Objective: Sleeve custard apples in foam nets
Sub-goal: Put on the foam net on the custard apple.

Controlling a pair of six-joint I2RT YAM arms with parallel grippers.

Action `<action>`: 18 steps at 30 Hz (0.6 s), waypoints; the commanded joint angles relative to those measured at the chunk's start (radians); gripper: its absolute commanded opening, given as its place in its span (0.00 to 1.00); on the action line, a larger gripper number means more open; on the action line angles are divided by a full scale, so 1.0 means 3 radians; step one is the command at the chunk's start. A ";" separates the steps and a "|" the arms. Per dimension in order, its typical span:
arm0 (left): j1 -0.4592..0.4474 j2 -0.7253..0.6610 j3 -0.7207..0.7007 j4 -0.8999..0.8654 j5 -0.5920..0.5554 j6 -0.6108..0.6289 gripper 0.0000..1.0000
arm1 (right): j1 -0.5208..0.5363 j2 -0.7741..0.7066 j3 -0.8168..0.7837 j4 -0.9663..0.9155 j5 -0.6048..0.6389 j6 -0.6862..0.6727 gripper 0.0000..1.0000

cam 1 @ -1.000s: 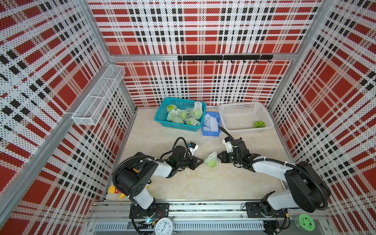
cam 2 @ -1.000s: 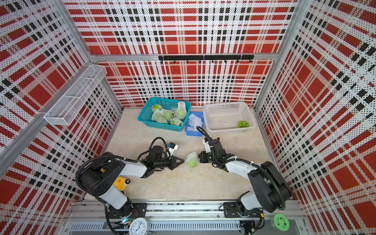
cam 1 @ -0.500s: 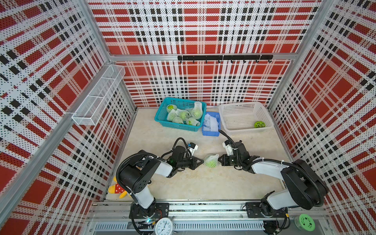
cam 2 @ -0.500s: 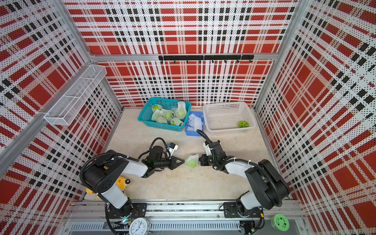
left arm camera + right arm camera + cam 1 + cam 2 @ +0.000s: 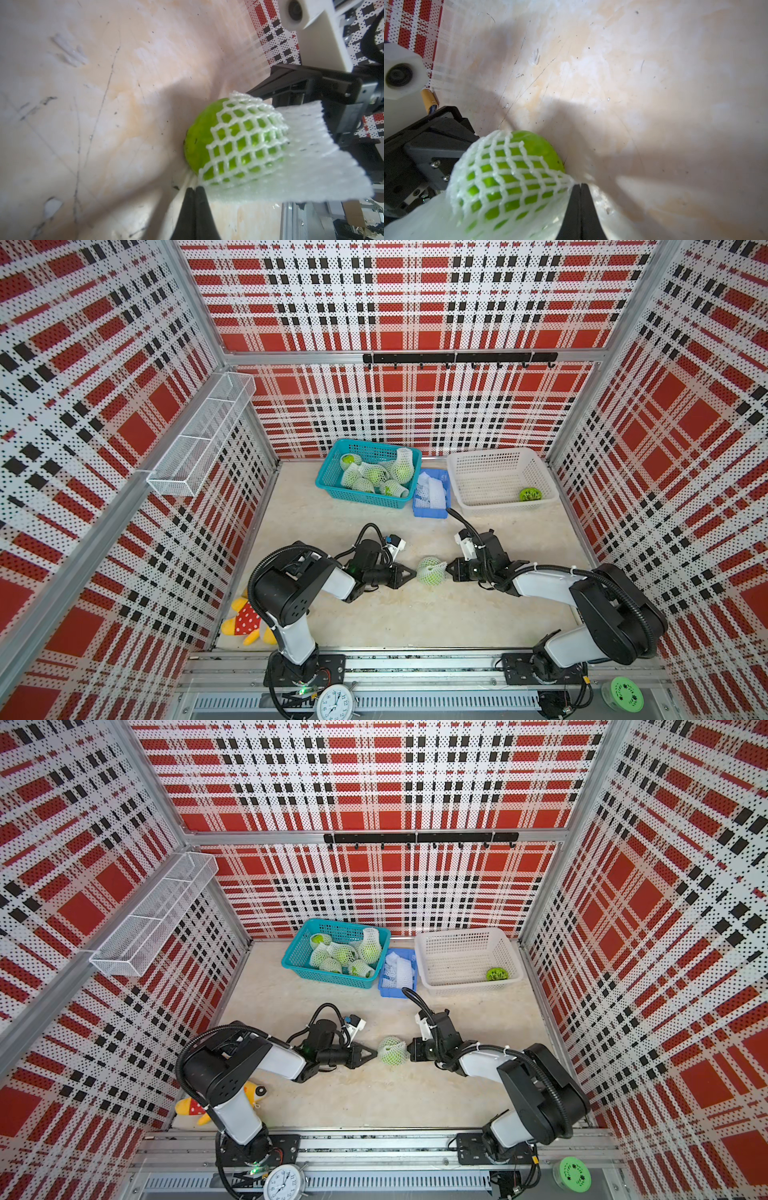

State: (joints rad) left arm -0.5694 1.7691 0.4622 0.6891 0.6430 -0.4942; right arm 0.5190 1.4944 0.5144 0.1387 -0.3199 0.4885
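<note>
One bright green custard apple (image 5: 432,576) (image 5: 392,1054) lies on the table between the two arms, partly inside a white foam net (image 5: 429,565) (image 5: 390,1043). The left gripper (image 5: 414,572) (image 5: 376,1052) is shut on the net's rim on the left side. The right gripper (image 5: 447,568) (image 5: 409,1048) is shut on the rim on the opposite side. In the left wrist view the left gripper (image 5: 195,188) pinches the net (image 5: 249,143), and bare fruit (image 5: 199,141) bulges out of it. In the right wrist view the right gripper (image 5: 580,185) pinches the net (image 5: 500,170) over the fruit (image 5: 537,145).
At the back stand a teal basket (image 5: 330,472) of sleeved fruits, a blue tray (image 5: 432,512) of loose nets and a white lattice basket (image 5: 498,493) holding a bare green custard apple. A plush toy (image 5: 245,620) lies near the left arm's base.
Both grippers keep their pinch on the net and the fruit stays almost in place. The rear links of both arms have shifted slightly.
</note>
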 commanded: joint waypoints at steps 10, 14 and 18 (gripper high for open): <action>0.0002 0.0200 0.0083 -0.0533 -0.0343 0.0197 0.00 | -0.0022 0.0379 0.0018 0.0203 0.0154 -0.0104 0.00; -0.0072 0.0263 0.0207 -0.0734 -0.0373 0.0289 0.00 | -0.0022 0.0499 0.0004 0.0331 0.0096 -0.0089 0.00; -0.0170 0.0230 0.0205 -0.0892 -0.0430 0.0403 0.00 | -0.0022 0.0453 -0.0061 0.0387 0.0094 -0.0074 0.00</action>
State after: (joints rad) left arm -0.5980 1.8053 0.5415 0.5766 0.5781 -0.4149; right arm 0.5190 1.6104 0.5236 0.2775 -0.3202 0.4793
